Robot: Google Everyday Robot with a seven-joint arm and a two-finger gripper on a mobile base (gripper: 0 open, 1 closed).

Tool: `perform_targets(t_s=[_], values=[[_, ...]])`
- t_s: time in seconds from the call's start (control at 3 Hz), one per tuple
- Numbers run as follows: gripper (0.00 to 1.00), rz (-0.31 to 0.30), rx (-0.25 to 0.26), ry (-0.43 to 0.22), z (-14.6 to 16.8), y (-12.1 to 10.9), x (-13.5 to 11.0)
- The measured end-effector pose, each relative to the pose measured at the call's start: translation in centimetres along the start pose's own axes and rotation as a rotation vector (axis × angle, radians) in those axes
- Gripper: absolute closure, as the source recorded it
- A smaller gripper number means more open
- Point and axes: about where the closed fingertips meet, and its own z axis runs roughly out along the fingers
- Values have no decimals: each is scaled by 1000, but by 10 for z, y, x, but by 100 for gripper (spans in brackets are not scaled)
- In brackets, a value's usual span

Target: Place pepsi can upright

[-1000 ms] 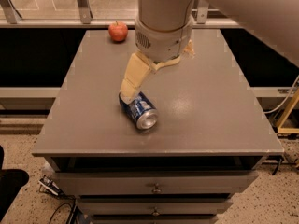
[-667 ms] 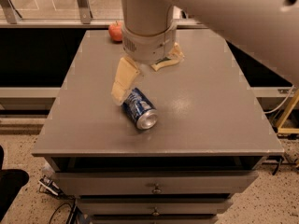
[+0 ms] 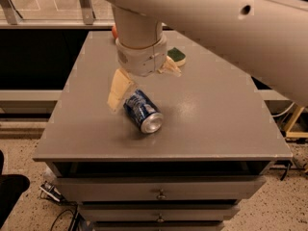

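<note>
Moving left since a second ago, the big white arm (image 3: pixel 216 13) now hides most of a red thing (image 3: pixel 114 31) at the back of the bench (image 3: pixel 216 119). A green sponge (image 3: pixel 176 56) that was hidden before now shows. The pepsi can (image 3: pixel 143 110) has not moved.

The pepsi can lies on its side near the middle of the grey bench, a bit to the left. Its shiny silver end points to the front and its blue side faces up.

The gripper (image 3: pixel 144 86) hangs just above the can with nothing in it. Its two pale fingers (image 3: pixel 119 89) are spread wide apart. One finger comes down just beside the back left of the can, and I cannot tell if it touches. The other finger sticks out to the right, close to the sponge.

The sponge sits at the back, well apart from the can. Under the bench top are drawers (image 3: pixel 161 194) with small knobs.
</note>
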Motion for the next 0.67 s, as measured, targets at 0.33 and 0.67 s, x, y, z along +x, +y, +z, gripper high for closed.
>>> perform_targets(t_s=[0.33, 0.67], values=[[0, 59, -61, 21, 15, 0, 0], [0, 86, -124, 33, 28, 5, 0]])
